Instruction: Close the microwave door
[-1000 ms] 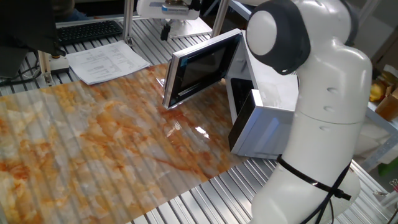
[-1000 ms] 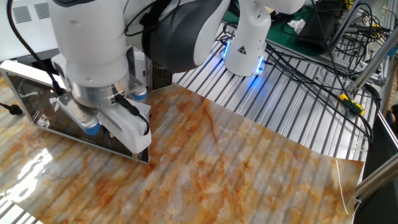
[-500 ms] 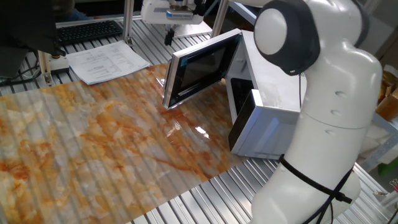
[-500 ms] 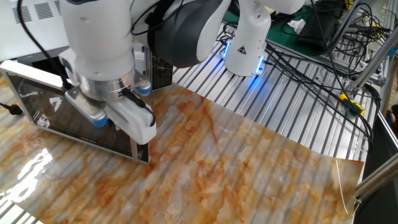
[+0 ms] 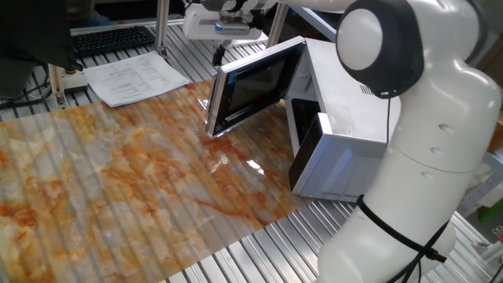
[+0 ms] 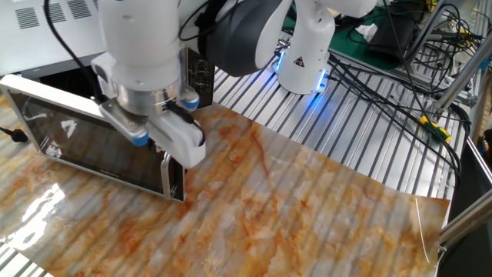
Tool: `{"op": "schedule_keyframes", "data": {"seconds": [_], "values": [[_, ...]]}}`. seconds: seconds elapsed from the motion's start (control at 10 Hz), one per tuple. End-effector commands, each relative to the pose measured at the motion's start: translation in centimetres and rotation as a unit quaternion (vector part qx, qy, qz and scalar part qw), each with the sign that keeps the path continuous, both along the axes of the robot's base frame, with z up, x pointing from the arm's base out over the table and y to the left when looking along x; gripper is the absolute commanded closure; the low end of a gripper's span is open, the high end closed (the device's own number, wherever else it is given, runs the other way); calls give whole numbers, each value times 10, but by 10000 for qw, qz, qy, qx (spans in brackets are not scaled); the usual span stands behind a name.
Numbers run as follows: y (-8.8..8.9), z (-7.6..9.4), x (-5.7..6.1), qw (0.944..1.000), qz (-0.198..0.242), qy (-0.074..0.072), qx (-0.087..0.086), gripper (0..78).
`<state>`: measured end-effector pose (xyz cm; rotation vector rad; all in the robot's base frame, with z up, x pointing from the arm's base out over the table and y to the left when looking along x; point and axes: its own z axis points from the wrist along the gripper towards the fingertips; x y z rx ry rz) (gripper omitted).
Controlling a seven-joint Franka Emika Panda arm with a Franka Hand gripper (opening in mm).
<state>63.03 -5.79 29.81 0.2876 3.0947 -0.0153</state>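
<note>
On marbled orange mat [image 5: 118, 173]: microwave door [image 5: 255, 85] ajar, pincer [image 6: 167, 161] shut.

The boxy silver-grey metal microwave [image 5: 346, 126] has a flat door [image 5: 255, 86] with dark glass in a silver frame. The tabletop's glossy sheet [image 5: 134, 181] is marbled orange, rust and grey-white. The arm's gripper [image 6: 165, 138] is white with blue accents, its joint caps dark grey.
</note>
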Motion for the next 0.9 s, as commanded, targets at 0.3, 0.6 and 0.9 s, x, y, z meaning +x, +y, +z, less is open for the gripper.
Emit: {"op": "schedule_keyframes", "data": {"seconds": [0.3,0.6,0.9], "values": [[-3,-1,-28,10000,31,36,-11,776],[-4,-2,-32,9999,-13,106,-14,776],[-4,-2,-32,9999,-44,121,-2,776]]}}
